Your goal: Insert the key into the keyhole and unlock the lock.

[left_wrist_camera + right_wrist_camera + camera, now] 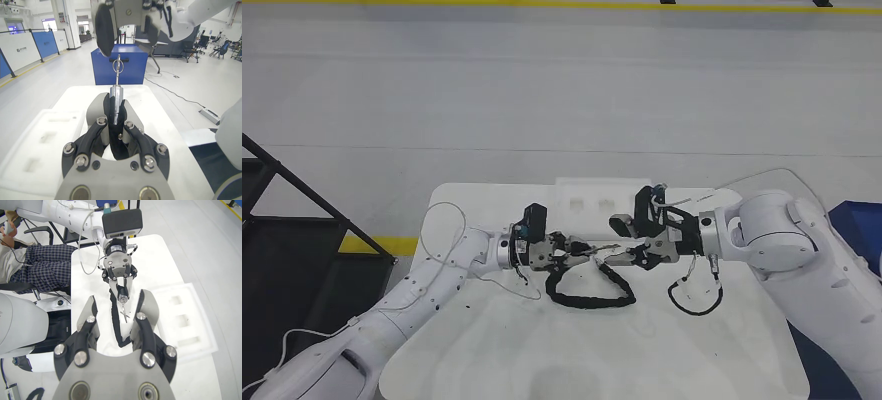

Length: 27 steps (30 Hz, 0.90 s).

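Observation:
My left gripper (560, 250) is shut on the chrome lock cylinder (117, 102) of a black cable lock, holding it above the white table (692, 350). The key (118, 64) sits in the keyhole, its blade in the cylinder's end and its ring hanging on the head. The black cable (592, 295) loops down onto the table. My right gripper (627, 255) faces the left one, open, with a finger on each side of the key's head (124, 313) and touching neither side. From the right wrist, the left gripper (122, 291) points straight at me.
A white foam tray (587, 195) with several rectangular recesses lies at the table's far edge, behind both grippers. A thin black wire (697, 295) hangs from the right arm. A blue box (119, 66) stands on the floor beyond the table.

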{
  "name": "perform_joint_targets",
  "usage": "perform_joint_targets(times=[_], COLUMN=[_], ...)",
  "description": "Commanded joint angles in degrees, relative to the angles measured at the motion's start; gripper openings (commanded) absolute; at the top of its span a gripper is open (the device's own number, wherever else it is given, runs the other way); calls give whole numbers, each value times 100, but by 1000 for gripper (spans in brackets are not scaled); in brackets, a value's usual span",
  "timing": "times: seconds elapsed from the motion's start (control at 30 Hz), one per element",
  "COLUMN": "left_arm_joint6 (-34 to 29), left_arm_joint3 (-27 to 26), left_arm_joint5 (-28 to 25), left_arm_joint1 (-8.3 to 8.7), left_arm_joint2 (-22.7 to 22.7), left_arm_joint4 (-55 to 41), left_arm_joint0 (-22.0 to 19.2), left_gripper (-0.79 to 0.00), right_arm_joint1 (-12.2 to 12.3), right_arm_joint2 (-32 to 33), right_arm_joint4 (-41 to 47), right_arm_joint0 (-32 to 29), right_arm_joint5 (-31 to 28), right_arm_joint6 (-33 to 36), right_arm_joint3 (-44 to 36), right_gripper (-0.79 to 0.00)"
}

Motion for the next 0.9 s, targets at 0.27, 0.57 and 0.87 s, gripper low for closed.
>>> perform_joint_targets(times=[0.27, 0.57, 0.87], left_arm_joint6=[-1156, -1777, -1373], left_arm_joint3=[459, 805, 982], left_arm_joint5=[333, 312, -161], left_arm_joint1=[-156, -384, -491], left_arm_joint2=[151, 372, 172], left_arm_joint4=[548, 603, 202], left_arm_joint0=[-168, -334, -630], left_gripper=[-785, 0, 0], right_arm_joint1=[82, 68, -47], right_arm_joint2=[196, 112, -57], right_arm_joint4=[1, -108, -433], right_arm_joint0=[-244, -283, -16], right_arm_joint5=[-122, -531, -1435], right_arm_joint6=[-49, -359, -1185], right_arm_joint3=[118, 599, 1455], right_gripper=[0, 0, 0])
